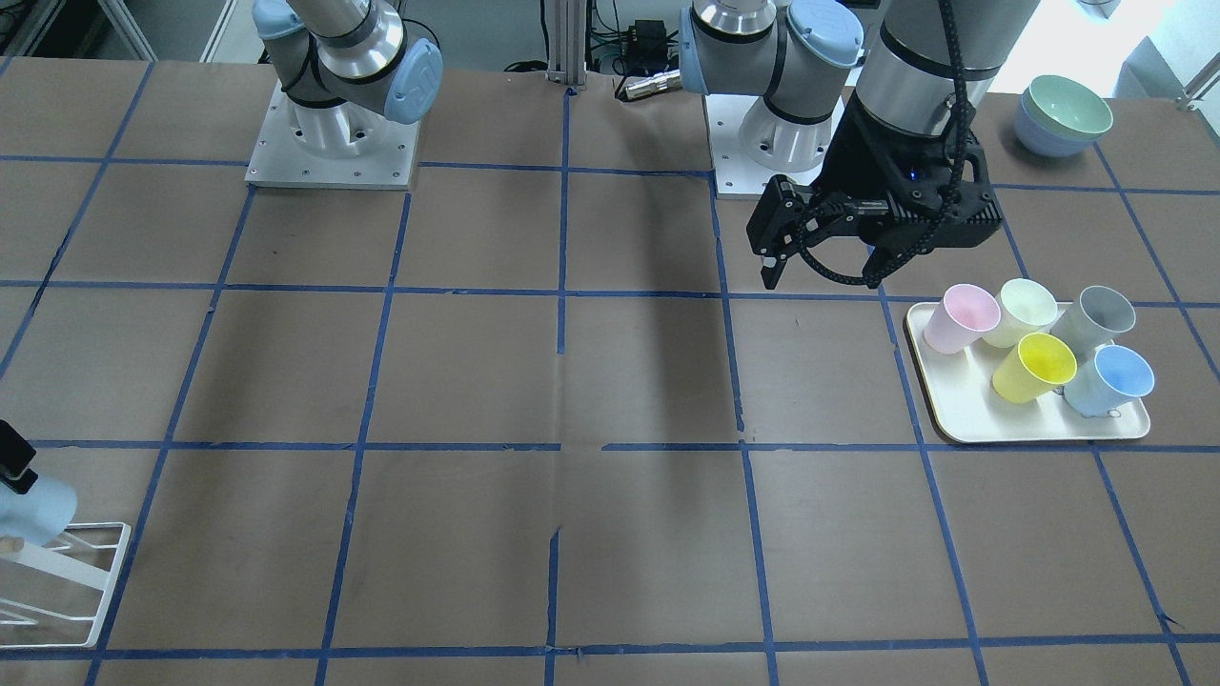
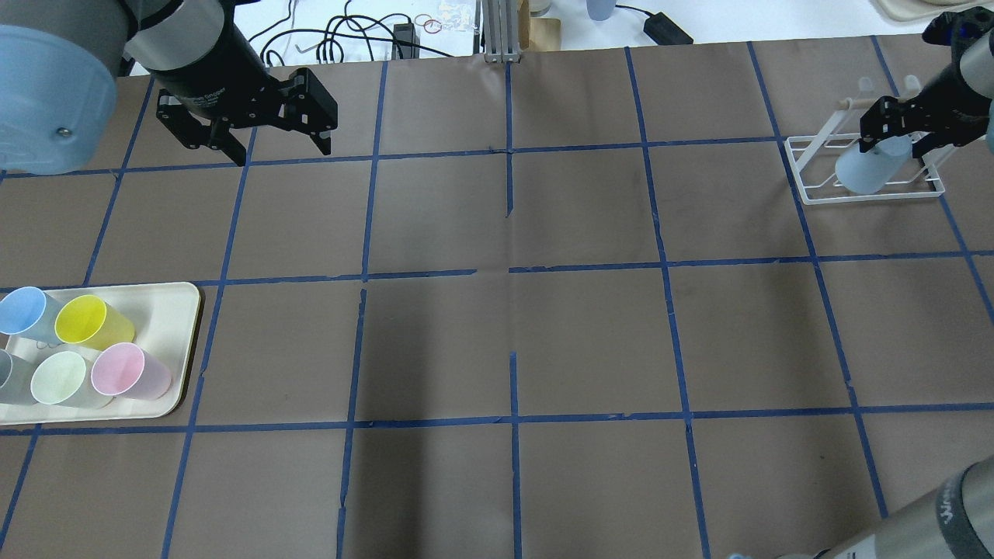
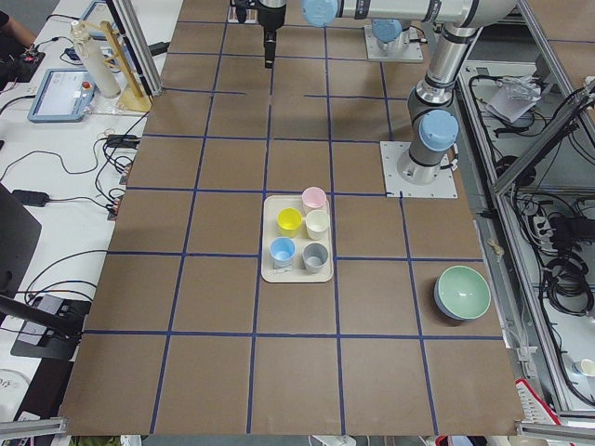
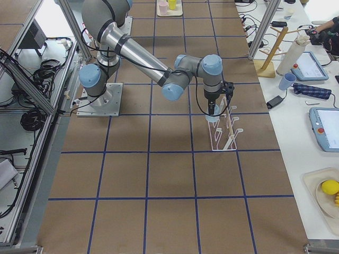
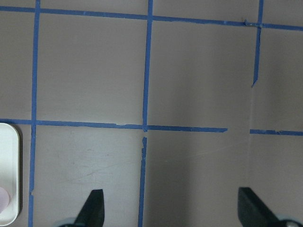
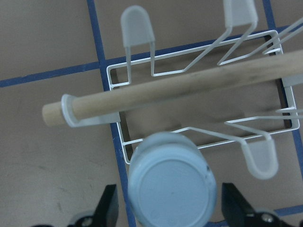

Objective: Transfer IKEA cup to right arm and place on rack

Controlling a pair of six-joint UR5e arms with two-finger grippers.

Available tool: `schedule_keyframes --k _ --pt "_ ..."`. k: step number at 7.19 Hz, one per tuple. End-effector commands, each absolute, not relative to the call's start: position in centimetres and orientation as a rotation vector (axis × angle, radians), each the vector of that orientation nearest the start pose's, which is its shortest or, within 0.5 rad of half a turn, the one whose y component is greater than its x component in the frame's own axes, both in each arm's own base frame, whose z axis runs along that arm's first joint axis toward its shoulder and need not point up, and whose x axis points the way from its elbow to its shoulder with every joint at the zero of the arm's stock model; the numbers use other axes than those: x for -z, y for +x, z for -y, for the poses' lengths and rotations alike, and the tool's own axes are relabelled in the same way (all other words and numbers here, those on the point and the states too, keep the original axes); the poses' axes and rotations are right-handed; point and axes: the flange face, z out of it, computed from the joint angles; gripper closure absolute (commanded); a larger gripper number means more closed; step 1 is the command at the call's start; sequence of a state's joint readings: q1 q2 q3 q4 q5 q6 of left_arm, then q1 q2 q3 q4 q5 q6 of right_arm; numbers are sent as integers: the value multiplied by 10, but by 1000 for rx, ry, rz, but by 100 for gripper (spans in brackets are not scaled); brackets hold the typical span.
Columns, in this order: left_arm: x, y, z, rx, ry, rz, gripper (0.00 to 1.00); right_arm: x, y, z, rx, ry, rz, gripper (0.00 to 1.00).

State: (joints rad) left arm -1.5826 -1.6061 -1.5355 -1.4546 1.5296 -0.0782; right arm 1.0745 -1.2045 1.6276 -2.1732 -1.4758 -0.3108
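The IKEA cup (image 2: 866,167), pale blue, is upside down and tilted over the white wire rack (image 2: 808,194) at the far right of the table. In the right wrist view its base (image 6: 173,182) faces the camera, in front of the rack's frame (image 6: 113,75). My right gripper (image 2: 893,140) straddles the cup with its fingers (image 6: 108,208) standing slightly off both sides, so it is open. My left gripper (image 2: 278,147) is open and empty above the table at the far left, and its fingers (image 5: 94,208) show only bare table between them. The cup also shows in the front view (image 1: 33,510).
A cream tray (image 2: 167,310) at the near left holds a second blue cup (image 2: 27,310) and yellow, pink, pale green and grey cups. A wooden rod (image 6: 180,90) runs across the rack. Stacked bowls (image 1: 1063,114) stand near the left arm's base.
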Motion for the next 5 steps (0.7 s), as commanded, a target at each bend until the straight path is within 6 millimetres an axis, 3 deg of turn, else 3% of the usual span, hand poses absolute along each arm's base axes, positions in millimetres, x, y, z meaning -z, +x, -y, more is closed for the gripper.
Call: schedule_keyframes --k 1,2,3,5 --pt "-500 -143 516 180 -104 -3181 0 -326 -172 618 343 277 -3094 9" --pt "-500 -142 516 183 -106 -3181 0 -339 -172 618 374 277 -3104 1" --pt "-500 -142 516 180 -104 -3180 0 -365 -167 608 404 278 -3117 0" --pt "-501 -141 516 183 -106 -3179 0 -430 -144 566 354 285 -3109 0"
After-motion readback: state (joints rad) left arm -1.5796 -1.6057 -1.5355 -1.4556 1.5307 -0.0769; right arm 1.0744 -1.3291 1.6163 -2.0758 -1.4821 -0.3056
